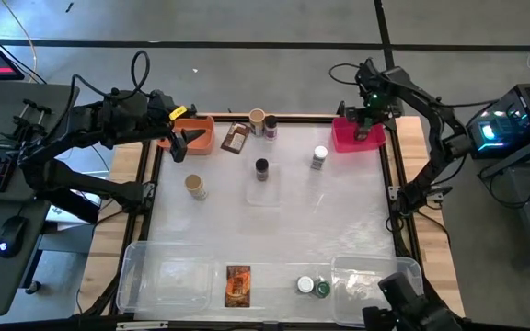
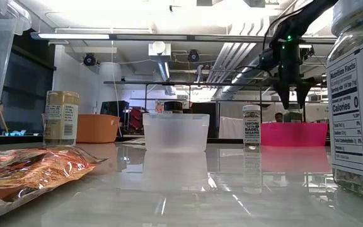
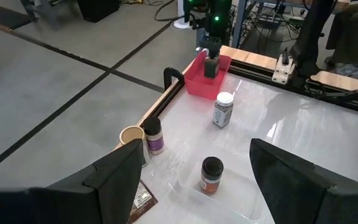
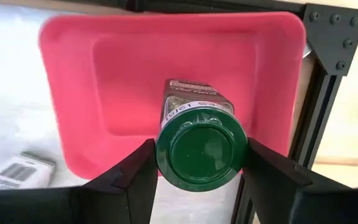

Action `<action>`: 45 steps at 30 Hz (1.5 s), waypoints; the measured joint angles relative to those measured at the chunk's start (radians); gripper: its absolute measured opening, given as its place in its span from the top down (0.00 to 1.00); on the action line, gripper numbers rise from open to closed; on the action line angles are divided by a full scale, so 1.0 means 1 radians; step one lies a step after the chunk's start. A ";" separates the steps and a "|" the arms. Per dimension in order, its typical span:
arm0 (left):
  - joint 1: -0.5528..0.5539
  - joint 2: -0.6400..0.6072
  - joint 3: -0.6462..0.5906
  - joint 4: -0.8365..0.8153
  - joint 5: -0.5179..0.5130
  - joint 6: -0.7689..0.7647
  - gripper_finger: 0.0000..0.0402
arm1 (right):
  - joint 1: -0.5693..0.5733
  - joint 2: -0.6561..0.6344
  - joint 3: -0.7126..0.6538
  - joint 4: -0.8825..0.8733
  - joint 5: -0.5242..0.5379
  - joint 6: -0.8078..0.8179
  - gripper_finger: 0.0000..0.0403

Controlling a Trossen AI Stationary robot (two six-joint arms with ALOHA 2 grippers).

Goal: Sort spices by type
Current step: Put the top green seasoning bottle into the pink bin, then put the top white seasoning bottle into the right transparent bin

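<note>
My right gripper (image 1: pixel 362 121) points down over the pink bin (image 1: pixel 346 140) at the far right and is shut on a green-capped spice jar (image 4: pixel 201 146). My left gripper (image 1: pixel 184 138) hovers open by the orange bin (image 1: pixel 205 124) at the far left, holding nothing. On the table stand a white-capped jar (image 1: pixel 319 158), a tan-capped jar (image 1: pixel 195 187), and a tan-capped (image 1: pixel 258 117) and a purple jar (image 1: pixel 270 126) at the far edge. A dark-capped jar (image 1: pixel 262 169) stands in a small clear tub. A brown packet (image 1: pixel 236 138) lies flat beside the orange bin. My right gripper pinches the green cap (image 4: pixel 166 155) of the jar between its two fingers, one on each side of the cap's rim. The fingers come from above, pointing down. The jar hangs below them inside the pink bin, slightly tilted; whether its base touches the bin floor I cannot tell.
Along the near edge stand a large clear tub (image 1: pixel 168 280) and another clear tub (image 1: pixel 375 276), with an orange packet (image 1: pixel 237 285) and a white-capped (image 1: pixel 305 286) and a green-capped jar (image 1: pixel 322 289) between them. A black frame rail (image 1: pixel 397 175) borders the table.
</note>
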 joint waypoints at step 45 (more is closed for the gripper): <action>0.000 0.000 0.000 0.000 -0.007 -0.009 0.30 | 0.080 0.008 0.562 -0.237 -0.137 -0.113 0.40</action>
